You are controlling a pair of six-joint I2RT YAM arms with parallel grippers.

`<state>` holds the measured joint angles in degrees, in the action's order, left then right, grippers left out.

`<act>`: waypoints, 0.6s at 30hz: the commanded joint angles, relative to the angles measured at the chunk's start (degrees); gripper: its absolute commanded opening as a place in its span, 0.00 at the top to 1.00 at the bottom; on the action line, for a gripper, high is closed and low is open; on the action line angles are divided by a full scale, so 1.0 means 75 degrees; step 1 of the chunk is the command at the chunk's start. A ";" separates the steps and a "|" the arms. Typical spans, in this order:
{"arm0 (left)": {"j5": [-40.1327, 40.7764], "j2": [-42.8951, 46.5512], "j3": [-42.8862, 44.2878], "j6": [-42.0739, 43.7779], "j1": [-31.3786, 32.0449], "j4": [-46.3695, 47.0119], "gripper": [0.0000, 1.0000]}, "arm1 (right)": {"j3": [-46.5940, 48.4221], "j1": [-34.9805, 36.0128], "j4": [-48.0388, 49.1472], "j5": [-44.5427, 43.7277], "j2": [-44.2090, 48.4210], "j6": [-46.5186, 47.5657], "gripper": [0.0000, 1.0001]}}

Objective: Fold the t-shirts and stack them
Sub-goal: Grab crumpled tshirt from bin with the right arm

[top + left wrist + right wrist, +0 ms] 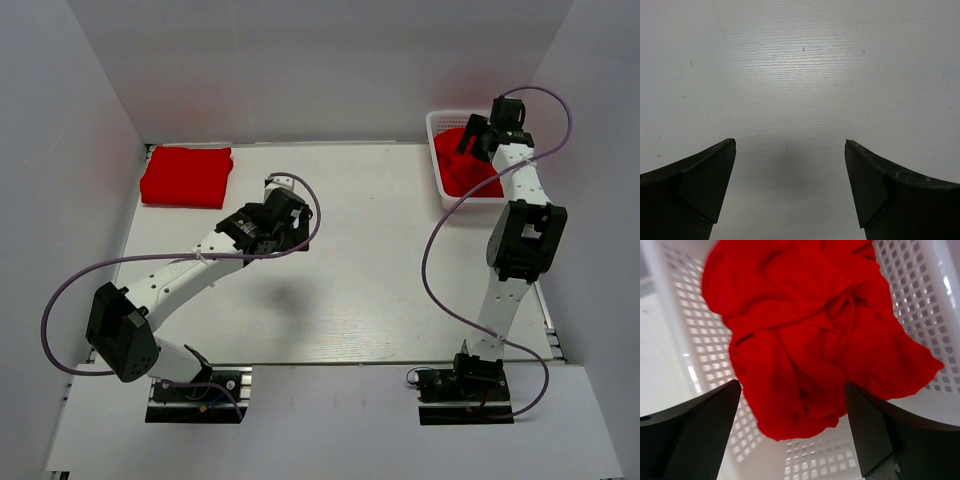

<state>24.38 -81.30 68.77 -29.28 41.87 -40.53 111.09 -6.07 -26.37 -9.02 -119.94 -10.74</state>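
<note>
A folded red t-shirt lies flat at the table's back left corner. Crumpled red t-shirts fill the white lattice basket at the back right. In the right wrist view the red cloth heap bulges between and beyond the wide-apart fingertips; my right gripper hangs open just above it, gripping nothing. My left gripper hovers over the bare table near the middle left, open, with only tabletop between its fingers.
The basket's perforated walls rise on both sides of the right gripper. White enclosure walls stand close on the left, back and right. Purple cables loop off both arms over the table.
</note>
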 commanded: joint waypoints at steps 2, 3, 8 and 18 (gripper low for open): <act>0.0054 0.0093 0.0322 0.0165 -0.0074 -0.0080 0.00 | 0.0504 -0.0035 -0.0621 0.0393 -0.0601 0.0553 0.13; 0.0054 0.0093 0.0322 0.0165 -0.0074 -0.0010 0.00 | 0.0516 -0.0047 -0.0597 0.0452 -0.0729 0.0553 0.13; 0.0055 -0.0059 0.0322 0.0165 -0.0074 -0.0010 0.00 | 0.0353 -0.0082 0.0011 0.1119 -0.1082 0.0764 0.15; 0.0054 -0.0317 0.0393 -0.0010 -0.0074 -0.0080 0.00 | -0.0011 -0.0117 0.1160 0.0699 -0.0570 0.0612 1.00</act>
<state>24.58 -84.62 69.38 -28.62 41.63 -40.75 111.57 -6.68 -22.65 -1.13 -129.03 -6.17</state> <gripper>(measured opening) 0.994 0.036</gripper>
